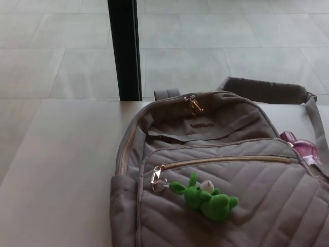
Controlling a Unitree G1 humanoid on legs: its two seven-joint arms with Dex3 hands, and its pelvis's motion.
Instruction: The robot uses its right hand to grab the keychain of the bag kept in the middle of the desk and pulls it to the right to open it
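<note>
A grey quilted backpack (231,170) lies flat on the pale desk (61,170), filling the right half of the head view. Its front pocket zipper (226,160) runs left to right and looks closed, with the gold pull (156,177) at the left end. A green plush keychain (208,199) hangs from that pull by a small ring and rests on the bag's front. A second pair of gold pulls (194,104) sits at the bag's top. Neither of my hands shows.
A black post (125,49) stands behind the desk's far edge, over a tiled floor. A padded shoulder strap (267,90) curves off the bag's upper right. A pink-purple object (300,146) pokes out at the bag's right side.
</note>
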